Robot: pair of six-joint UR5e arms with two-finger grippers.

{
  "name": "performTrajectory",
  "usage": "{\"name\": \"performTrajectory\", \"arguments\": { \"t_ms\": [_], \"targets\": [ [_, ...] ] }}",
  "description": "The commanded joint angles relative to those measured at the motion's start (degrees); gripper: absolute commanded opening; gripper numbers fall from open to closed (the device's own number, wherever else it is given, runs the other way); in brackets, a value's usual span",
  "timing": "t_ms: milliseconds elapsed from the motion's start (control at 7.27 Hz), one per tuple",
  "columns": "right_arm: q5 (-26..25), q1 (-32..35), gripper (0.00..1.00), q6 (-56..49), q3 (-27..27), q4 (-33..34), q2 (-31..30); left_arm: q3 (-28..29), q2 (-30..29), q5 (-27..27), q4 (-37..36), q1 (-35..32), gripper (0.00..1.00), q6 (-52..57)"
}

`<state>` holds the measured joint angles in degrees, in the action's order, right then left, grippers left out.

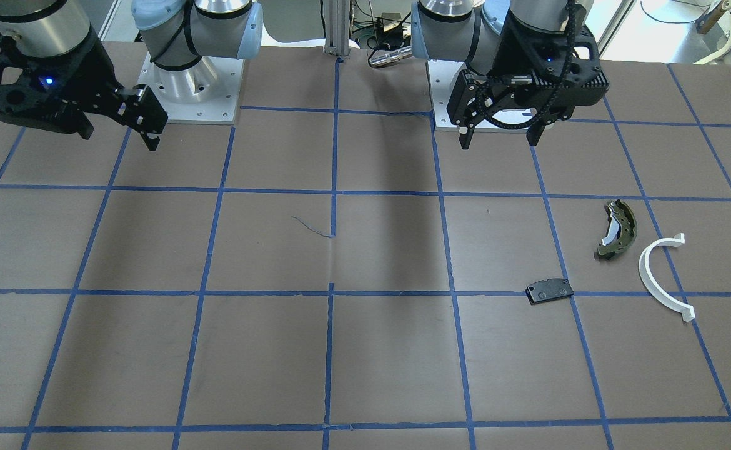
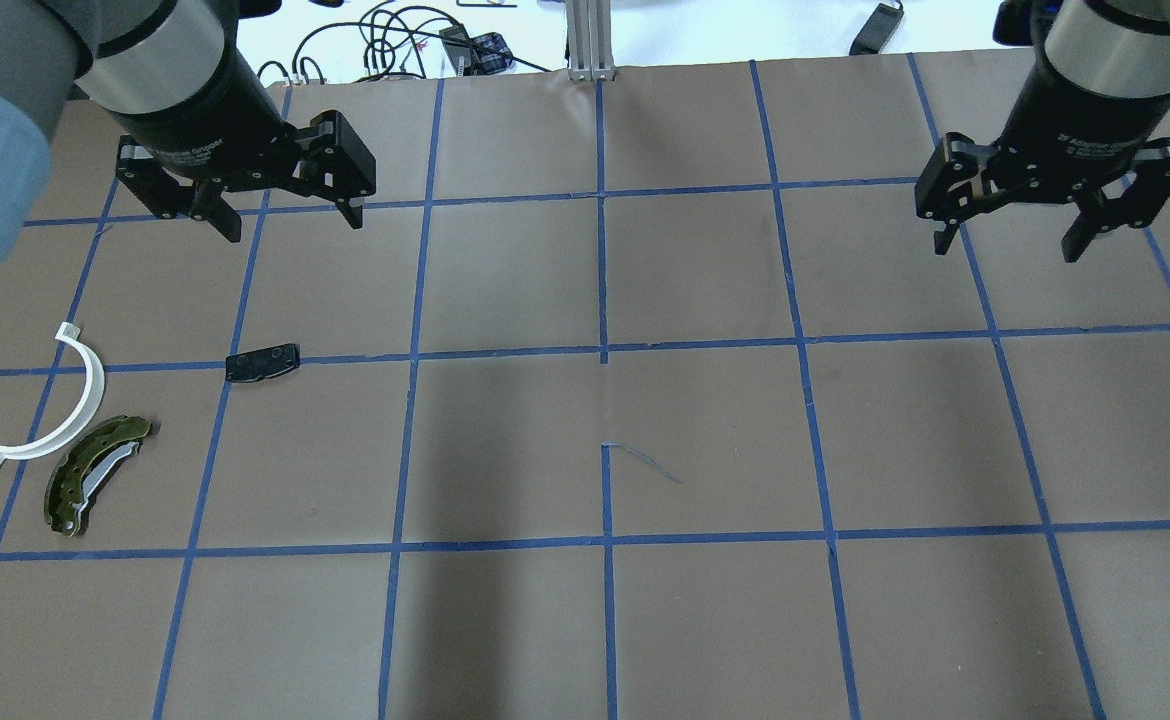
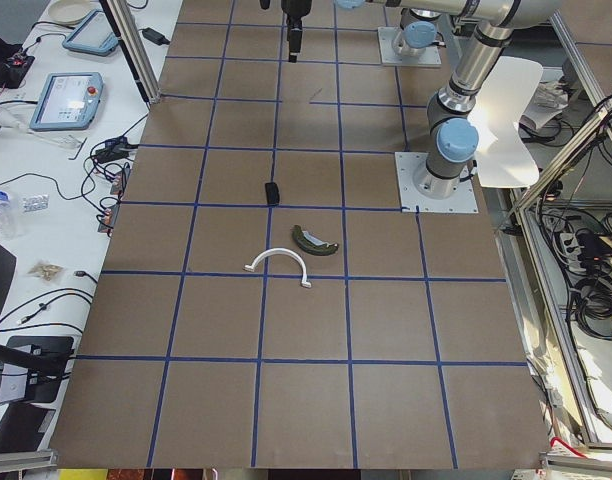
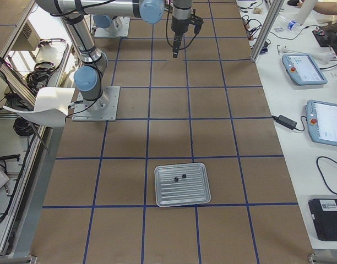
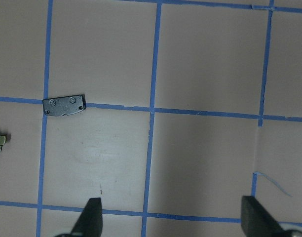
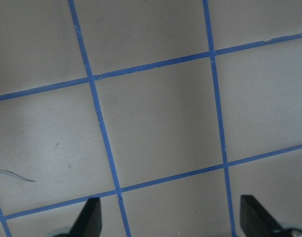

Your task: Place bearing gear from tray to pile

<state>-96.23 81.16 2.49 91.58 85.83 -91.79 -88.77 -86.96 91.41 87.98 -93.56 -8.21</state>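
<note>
The pile sits toward the left end of the table (image 2: pixel 705 420): a green brake shoe (image 2: pixel 95 473), a white arc (image 2: pixel 100 390) just beside it, and a black plate (image 2: pixel 262 362) a little apart, lying on a blue tape line. A wide stretch of brown gridded surface separates them from the tray (image 4: pixel 186 193) near the right end.

Both arms hang high over the far side of the table, wrists pointing straight down. The left gripper (image 2: pixel 292 225) hovers beyond the black plate with its jaws spread wide and nothing between them. The right gripper (image 2: pixel 1005 250) hangs the same way.

Only the right side view shows the whole tray. Two small dark bits (image 4: pixel 184 176) lie in it, too small to tell which is the bearing gear. The left wrist camera sees the black plate and a corner of the brake shoe.
</note>
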Motion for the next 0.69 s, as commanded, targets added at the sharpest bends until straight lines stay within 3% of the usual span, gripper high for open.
{"name": "performTrajectory", "arguments": {
  "t_ms": [0, 550],
  "targets": [
    [-0.8, -8.7, 1.00, -12.4, 0.0, 0.2, 2.5, -0.1, 0.0, 0.0, 0.0, 0.0, 1.00, 0.0],
    [-0.4, -24.3, 1.00, -39.2, -0.1, 12.9, 9.3, -0.1, 0.0, 0.0, 0.0, 0.0, 1.00, 0.0]
  ]
}}
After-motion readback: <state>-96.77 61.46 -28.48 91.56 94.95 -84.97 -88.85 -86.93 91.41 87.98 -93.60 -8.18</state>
